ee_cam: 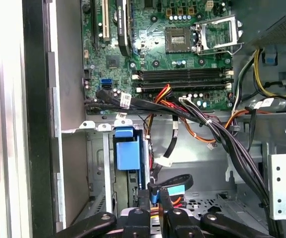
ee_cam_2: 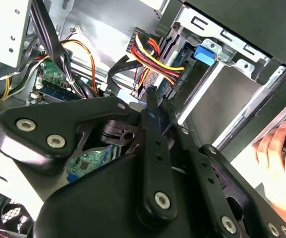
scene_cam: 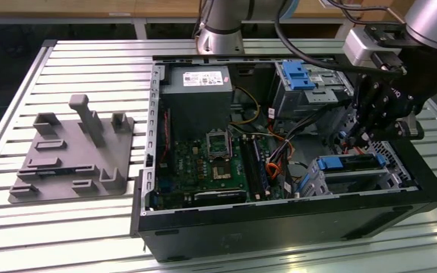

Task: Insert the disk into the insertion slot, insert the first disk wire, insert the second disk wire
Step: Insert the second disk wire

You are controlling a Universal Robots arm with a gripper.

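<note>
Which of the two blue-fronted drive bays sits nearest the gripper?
The lower silver perforated cage, at the case's front corner directly beneath the gripper; the taller blue-latched grey bay stands farther back.

Bright blue disk (ee_cam: pixel 128 154) frame; green motherboard (ee_cam: pixel 182 44); black tool (ee_cam: pixel 155 198).

Silver-grey jointed arm (scene_cam: pixel 220 25), black screw-studded gripper (ee_cam_2: pixel 151 101), black cables.

An open computer case (scene_cam: pixel 279 222) sits on the slatted worktop (scene_cam: pixel 89 227), its green motherboard (scene_cam: pixel 211 165) exposed; a grey fixture plate (scene_cam: pixel 74 153) lies beside it.
</note>
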